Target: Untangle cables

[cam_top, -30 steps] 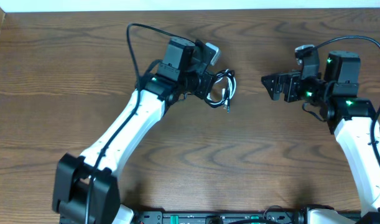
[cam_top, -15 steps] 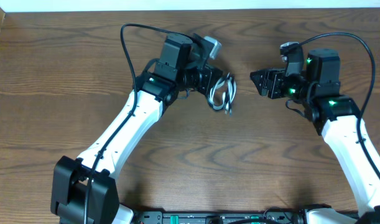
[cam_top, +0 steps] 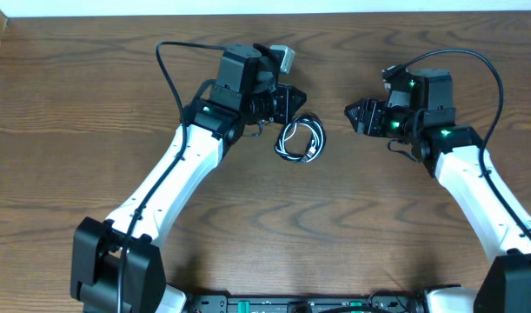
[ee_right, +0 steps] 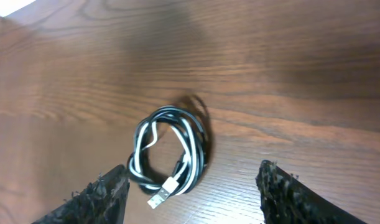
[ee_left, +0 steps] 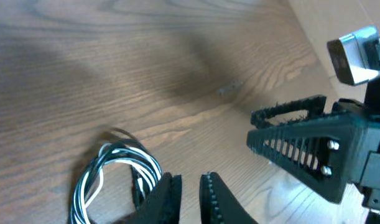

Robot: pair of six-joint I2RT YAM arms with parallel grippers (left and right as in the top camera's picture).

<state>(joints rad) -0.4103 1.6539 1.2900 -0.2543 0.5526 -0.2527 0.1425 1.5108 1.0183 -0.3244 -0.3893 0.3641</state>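
Cables (cam_top: 300,141) at 8 o'clock of wide right pincer (cam_top: 354,116); left pincer (cam_top: 293,97) barely parted, empty. Pinch one plug (ee_right: 157,200), draw outward.

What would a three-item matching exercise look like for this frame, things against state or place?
Things:
1. cables
2. left gripper
3. right gripper

States:
A. wide open, empty, to the right of the coil
B. coiled flat on the table, held by nothing
C. only a narrow gap, nothing in it, at the coil's upper left

Pairs: 1-B, 2-C, 3-A
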